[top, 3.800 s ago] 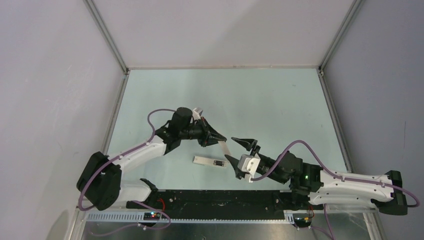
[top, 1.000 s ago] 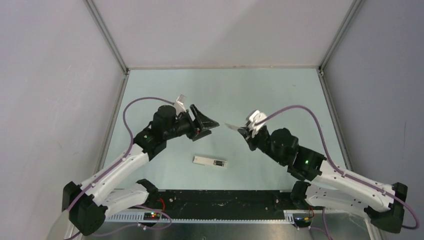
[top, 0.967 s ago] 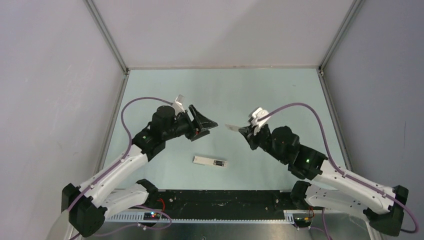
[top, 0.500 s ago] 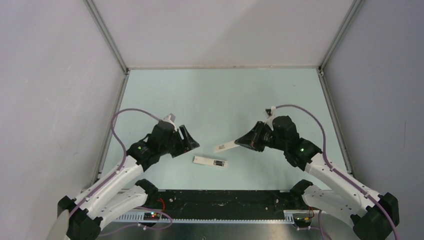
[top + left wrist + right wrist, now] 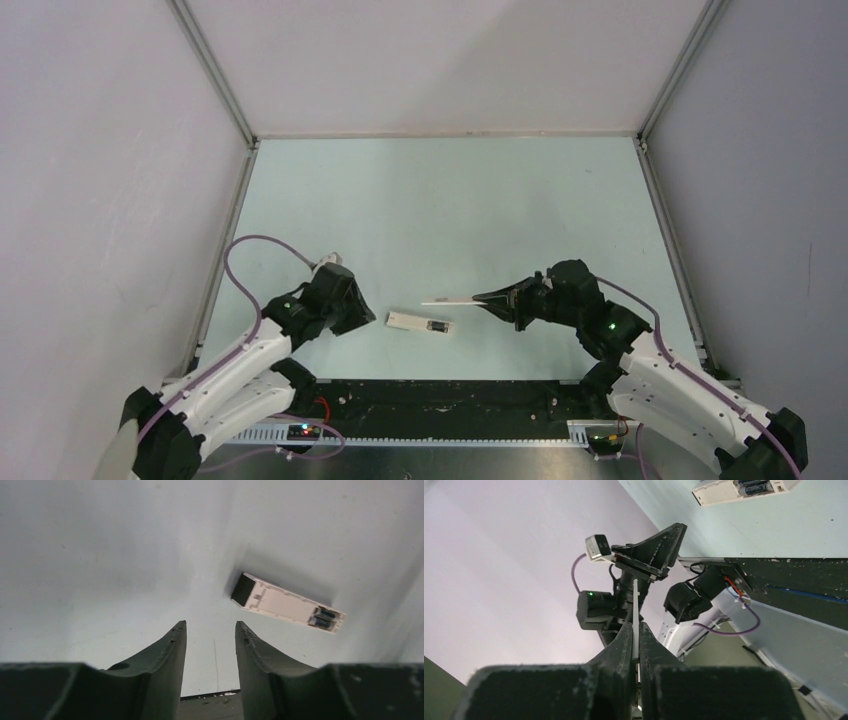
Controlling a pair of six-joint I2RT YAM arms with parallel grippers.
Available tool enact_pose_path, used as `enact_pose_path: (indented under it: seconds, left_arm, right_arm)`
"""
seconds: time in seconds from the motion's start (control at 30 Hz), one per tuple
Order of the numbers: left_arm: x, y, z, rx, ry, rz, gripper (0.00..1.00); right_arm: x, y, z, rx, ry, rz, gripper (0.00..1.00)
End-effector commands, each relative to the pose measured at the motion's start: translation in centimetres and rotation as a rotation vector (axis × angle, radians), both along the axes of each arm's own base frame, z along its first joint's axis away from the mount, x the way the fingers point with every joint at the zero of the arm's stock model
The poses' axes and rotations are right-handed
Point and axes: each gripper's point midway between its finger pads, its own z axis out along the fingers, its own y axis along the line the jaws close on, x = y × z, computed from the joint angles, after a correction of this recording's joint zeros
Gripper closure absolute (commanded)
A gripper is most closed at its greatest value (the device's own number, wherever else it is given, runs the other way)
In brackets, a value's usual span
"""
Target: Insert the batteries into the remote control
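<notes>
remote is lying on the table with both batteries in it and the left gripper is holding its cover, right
Not quite. The right gripper holds the cover, as the top view shows. The left gripper holds nothing. The remote does lie on the table with both batteries in it.

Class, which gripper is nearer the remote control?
Left. The left gripper sits just off the dark end of the remote control; the right gripper hangs farther off, beyond the opposite end, pinching a thin white strip.
</notes>
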Motion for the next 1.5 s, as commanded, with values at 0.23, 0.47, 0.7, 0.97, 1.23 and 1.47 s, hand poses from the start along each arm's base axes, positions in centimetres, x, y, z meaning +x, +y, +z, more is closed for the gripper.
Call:
enact_pose_path:
  seconds: [0.23,0.47,0.7,0.97,1.23,1.47]
  left_arm:
    - [-0.4,1.6,-2.9,0.115,0.089,0.055,0.66]
    - [-0.9,0.5,-4.7,0.112,0.137,0.001,0.67]
    - [-0.1,-1.0,-5.1,0.094,0.131,-0.034,0.67]
    - [0.6,-0.5,-5.0,0.122,0.109,-0.002,0.65]
    - [1.0,-0.9,-4.6,0.117,0.104,-0.007,0.65]
    - [1.1,-1.9,-4.4,0.094,0.11,-0.04,0.65]
  right_arm:
    - [1.1,-0.8,-0.6,0.001,0.114,-0.123,1.0]
    - [1.2,-1.2,-2.2,-0.094,0.058,-0.099,1.0]
    - [1.0,-1.5,-4.0,-0.198,-0.014,-0.025,1.0]
    - [-0.7,-0.1,-5.1,-0.21,-0.193,0.306,1.0]
    - [-3.2,0.7,-6.6,-0.305,-0.281,0.545,1.0]
    - [-2.0,0.5,-8.1,-0.48,-0.36,0.503,1.0]
